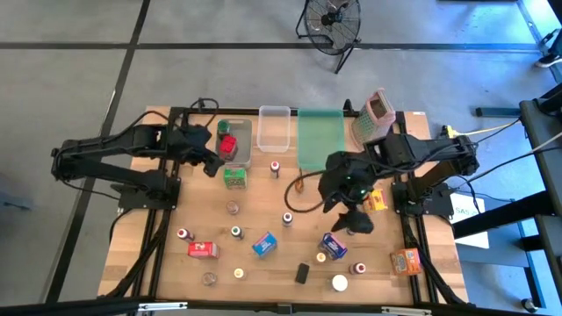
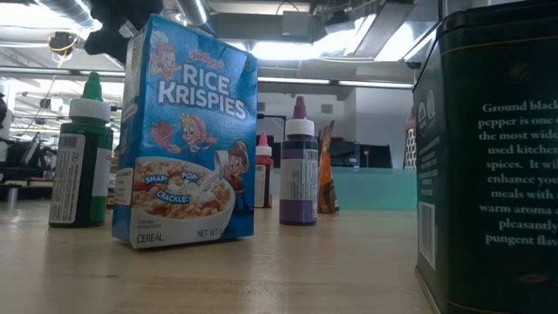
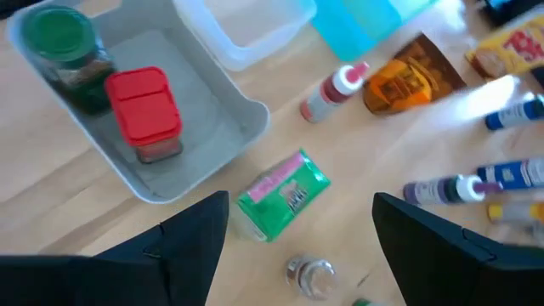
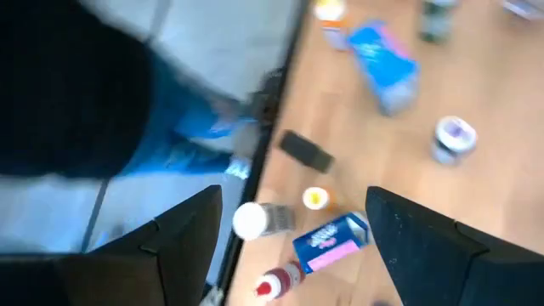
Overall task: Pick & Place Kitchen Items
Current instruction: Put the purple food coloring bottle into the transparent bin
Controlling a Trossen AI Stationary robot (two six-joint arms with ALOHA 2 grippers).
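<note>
Small bottles, jars and food boxes lie scattered over the wooden table (image 1: pixel 263 211). My left gripper (image 1: pixel 212 165) hangs open beside the grey bin (image 1: pixel 247 140), above a green box (image 3: pixel 285 194) that lies on the wood clear of its fingers. In the bin stand a green-lidded jar (image 3: pixel 59 38) and a red-lidded jar (image 3: pixel 144 110). My right gripper (image 1: pixel 356 221) hangs open at the table's right. Below it are a blue-and-pink box (image 4: pixel 333 240) and a white-capped jar (image 4: pixel 255 219).
At the far edge stand a clear bin (image 1: pixel 274 127), a green tray (image 1: pixel 320 139) and a pinkish grater (image 1: pixel 375 116). Near the front lie a blue cereal box (image 1: pixel 264 243), a red box (image 1: pixel 203 250), an orange box (image 1: pixel 406 261) and a black block (image 1: pixel 301 273).
</note>
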